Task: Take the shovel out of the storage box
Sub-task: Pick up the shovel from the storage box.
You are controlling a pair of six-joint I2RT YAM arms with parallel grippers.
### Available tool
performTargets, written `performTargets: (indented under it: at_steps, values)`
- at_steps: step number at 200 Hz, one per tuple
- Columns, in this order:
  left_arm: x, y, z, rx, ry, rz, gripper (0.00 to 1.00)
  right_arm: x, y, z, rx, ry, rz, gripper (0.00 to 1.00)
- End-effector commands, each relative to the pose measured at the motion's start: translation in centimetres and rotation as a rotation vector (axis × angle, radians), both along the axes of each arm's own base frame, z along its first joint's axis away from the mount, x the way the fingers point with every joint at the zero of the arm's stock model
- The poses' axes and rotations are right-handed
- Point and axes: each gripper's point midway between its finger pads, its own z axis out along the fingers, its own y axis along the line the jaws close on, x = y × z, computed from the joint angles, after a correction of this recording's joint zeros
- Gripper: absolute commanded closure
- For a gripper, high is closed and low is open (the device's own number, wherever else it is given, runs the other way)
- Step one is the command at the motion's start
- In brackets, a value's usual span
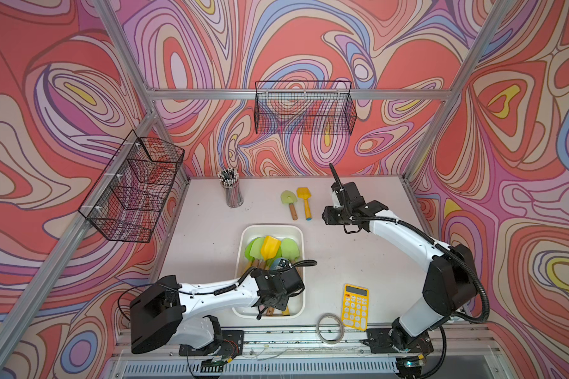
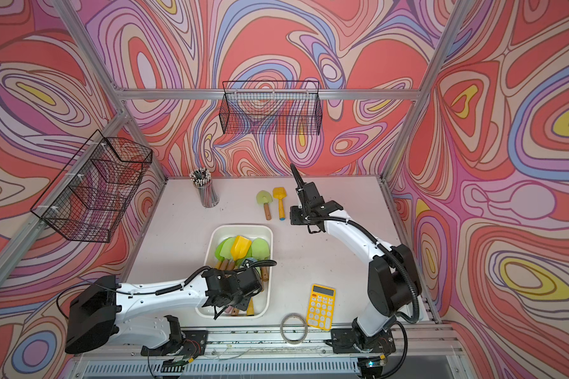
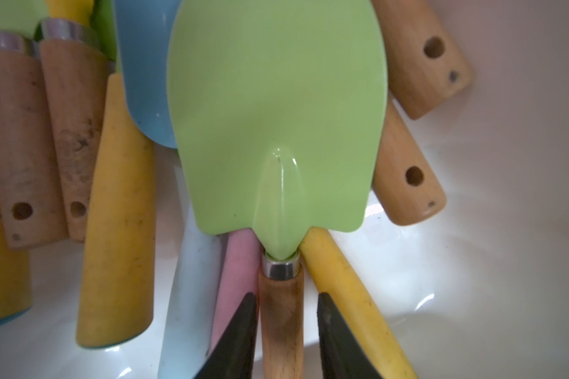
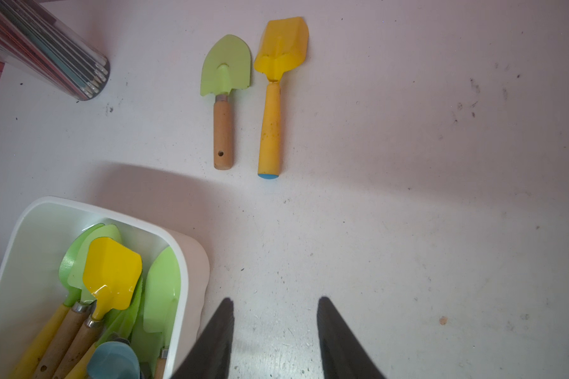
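The white storage box (image 1: 271, 226) (image 2: 242, 226) sits mid-table and holds several shovels with green, yellow (image 1: 270, 246) and blue blades. My left gripper (image 1: 275, 303) (image 2: 232, 303) reaches down into the box's near end. In the left wrist view a green shovel (image 3: 276, 115) lies on top of the pile, and the left gripper (image 3: 286, 295) stands open astride its wooden handle (image 3: 281, 328). One finger touches the handle; a narrow gap shows at the other. My right gripper (image 1: 327, 217) (image 4: 276, 300) hovers open and empty over bare table beyond the box.
A green shovel (image 1: 289, 203) (image 4: 225, 65) and a yellow shovel (image 1: 304, 201) (image 4: 281, 49) lie side by side on the table behind the box. A pencil cup (image 1: 232, 192) stands far left. A yellow calculator (image 1: 354, 306) and a tape ring (image 1: 318, 328) lie near the front. Wire baskets (image 1: 135, 187) (image 1: 304, 111) hang on the walls.
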Motion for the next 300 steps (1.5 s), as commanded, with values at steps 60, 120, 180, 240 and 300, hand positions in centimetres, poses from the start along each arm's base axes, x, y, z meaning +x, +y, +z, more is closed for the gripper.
performTargets:
  at_steps: [60,120,180,240,300]
  values:
    - [1.0,-0.2,-1.0,0.047,-0.027,-0.008,0.64,-0.3,-0.5,0.6,-0.001,-0.018,-0.009,0.56]
    - [1.5,-0.3,-1.3,0.048,-0.035,-0.009,0.64,-0.5,-0.5,0.7,-0.004,-0.019,-0.009,0.56]
    - [2.5,0.1,-0.1,0.011,-0.050,0.021,0.92,-0.9,-0.7,1.8,0.012,-0.039,-0.011,0.58]
    - [4.7,0.7,5.3,-0.197,-0.106,0.098,0.98,-2.4,-0.3,3.0,0.081,-0.050,0.014,0.58]
    - [10.0,0.5,11.2,-0.532,-0.160,0.184,0.95,-5.5,4.3,4.9,0.375,-0.026,0.209,0.56]
